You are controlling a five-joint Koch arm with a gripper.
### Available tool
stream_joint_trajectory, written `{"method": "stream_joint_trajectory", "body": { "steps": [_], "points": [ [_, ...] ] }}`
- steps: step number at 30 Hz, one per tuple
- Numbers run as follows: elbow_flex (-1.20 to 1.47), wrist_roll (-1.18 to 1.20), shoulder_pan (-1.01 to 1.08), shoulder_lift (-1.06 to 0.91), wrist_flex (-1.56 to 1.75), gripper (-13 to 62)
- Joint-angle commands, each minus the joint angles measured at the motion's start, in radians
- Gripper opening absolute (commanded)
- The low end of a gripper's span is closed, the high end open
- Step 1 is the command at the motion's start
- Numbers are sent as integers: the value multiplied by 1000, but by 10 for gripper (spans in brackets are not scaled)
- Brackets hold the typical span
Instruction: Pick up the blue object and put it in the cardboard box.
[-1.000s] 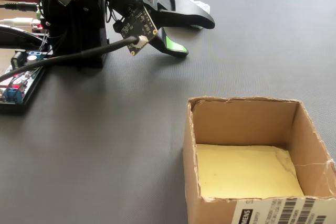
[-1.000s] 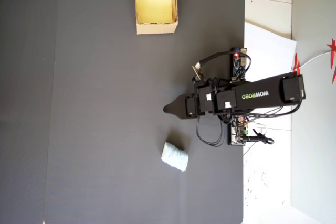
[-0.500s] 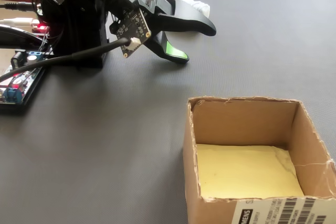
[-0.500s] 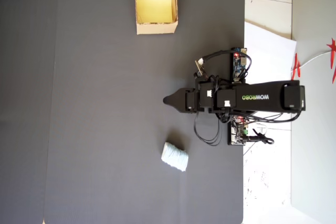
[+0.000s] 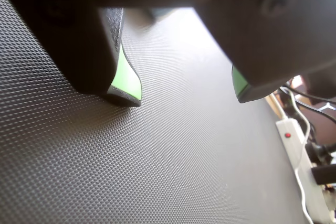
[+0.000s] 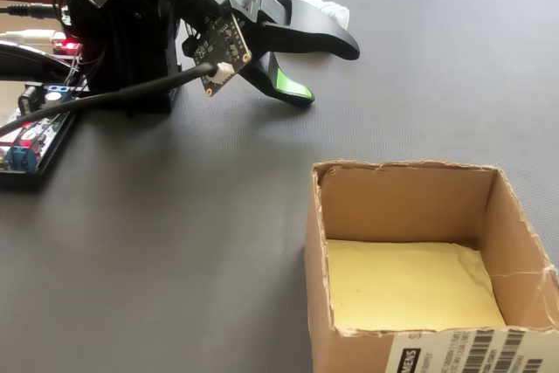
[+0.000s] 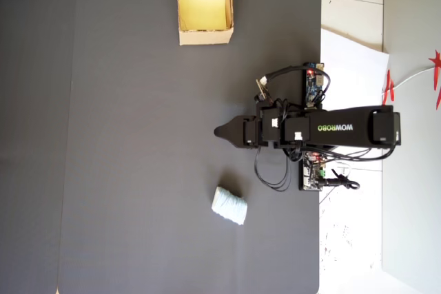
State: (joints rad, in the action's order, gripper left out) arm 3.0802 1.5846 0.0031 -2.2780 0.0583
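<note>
The blue object (image 7: 229, 205), a pale ribbed roll, lies on the dark mat below the gripper (image 7: 219, 131) in the overhead view, well apart from it. In the fixed view only its end (image 6: 336, 13) peeks out behind the upper jaw. The gripper (image 6: 327, 70) hovers low over the mat, open, with nothing between its green-padded fingers (image 5: 127, 81). In the wrist view the gripper (image 5: 185, 96) has only bare mat in its gap. The cardboard box (image 6: 400, 205) stands open with a yellowish floor in the near foreground. In the overhead view the cardboard box (image 7: 204, 36) sits at the top edge.
The arm's base and circuit boards (image 6: 35, 133) with cables stand at the mat's edge. A white power strip (image 5: 295, 148) lies past the mat in the wrist view. White paper (image 7: 348, 60) lies beside the mat (image 7: 138, 170) in the overhead view.
Over the last second the arm swung slightly toward the box side in the overhead view and straightened. The gripper stays open; roll and box have not moved.
</note>
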Motion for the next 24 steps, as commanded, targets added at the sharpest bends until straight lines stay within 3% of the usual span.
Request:
{"method": "stream_joint_trajectory", "body": {
  "steps": [1,24],
  "points": [
    [38,44,-3,-89,-101,337],
    [18,110,-189,-89,-129,335]
  ]
}}
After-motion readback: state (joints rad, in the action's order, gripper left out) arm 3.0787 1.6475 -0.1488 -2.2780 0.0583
